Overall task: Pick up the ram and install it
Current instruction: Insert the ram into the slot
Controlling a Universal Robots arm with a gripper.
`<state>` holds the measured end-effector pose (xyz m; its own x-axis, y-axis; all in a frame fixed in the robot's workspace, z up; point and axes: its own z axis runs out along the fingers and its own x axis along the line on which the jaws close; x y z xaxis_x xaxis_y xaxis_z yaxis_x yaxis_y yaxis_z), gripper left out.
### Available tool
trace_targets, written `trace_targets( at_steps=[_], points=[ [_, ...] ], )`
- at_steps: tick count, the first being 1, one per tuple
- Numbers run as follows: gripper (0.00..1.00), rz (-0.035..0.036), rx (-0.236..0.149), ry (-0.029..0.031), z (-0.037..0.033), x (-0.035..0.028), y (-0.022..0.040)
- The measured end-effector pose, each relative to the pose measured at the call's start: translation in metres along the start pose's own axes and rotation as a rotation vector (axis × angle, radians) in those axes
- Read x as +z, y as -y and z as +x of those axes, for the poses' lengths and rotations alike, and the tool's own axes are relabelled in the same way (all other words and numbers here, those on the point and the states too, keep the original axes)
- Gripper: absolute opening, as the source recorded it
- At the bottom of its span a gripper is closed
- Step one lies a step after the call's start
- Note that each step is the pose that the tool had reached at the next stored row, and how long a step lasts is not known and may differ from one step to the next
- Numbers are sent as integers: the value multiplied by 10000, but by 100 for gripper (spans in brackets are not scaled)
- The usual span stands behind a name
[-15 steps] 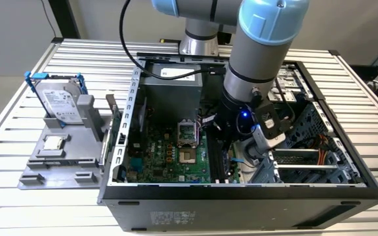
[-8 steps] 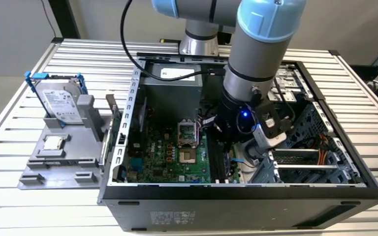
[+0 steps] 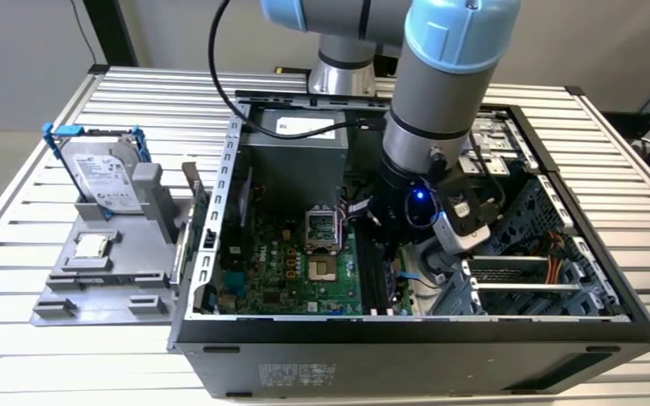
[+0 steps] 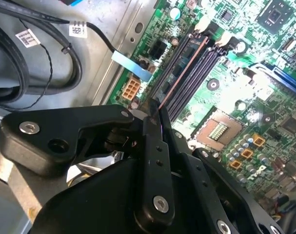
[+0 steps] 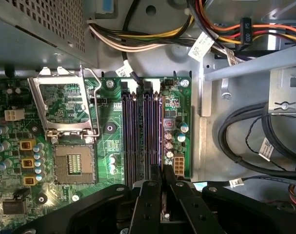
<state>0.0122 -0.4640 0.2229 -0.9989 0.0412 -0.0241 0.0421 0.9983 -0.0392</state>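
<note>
The ram is a thin stick with dark chips and a copper-coloured edge, lying along the memory slots on the green motherboard. It sits at the slot nearest the board's edge, seen edge-on in the first wrist view; whether it is fully seated I cannot tell. My gripper is shut on the middle of the stick, its black fingers pressed to both faces. In the exterior view the gripper reaches down inside the open computer case.
An open processor socket lies beside the slots. Bundled cables and the drive cage crowd the other side. Outside the case, on the exterior view's left, a grey tray holds a hard drive in a blue bracket and a small square chip.
</note>
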Motion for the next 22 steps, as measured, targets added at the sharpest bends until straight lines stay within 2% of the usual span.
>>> trace_targets(
  at_steps=[3,12,22],
  points=[
    [0,-2,1,9,1,21,-1],
    [0,-4,-5,12,1,25,-4],
    [0,-45,-269,21,1,22,-1]
  ],
)
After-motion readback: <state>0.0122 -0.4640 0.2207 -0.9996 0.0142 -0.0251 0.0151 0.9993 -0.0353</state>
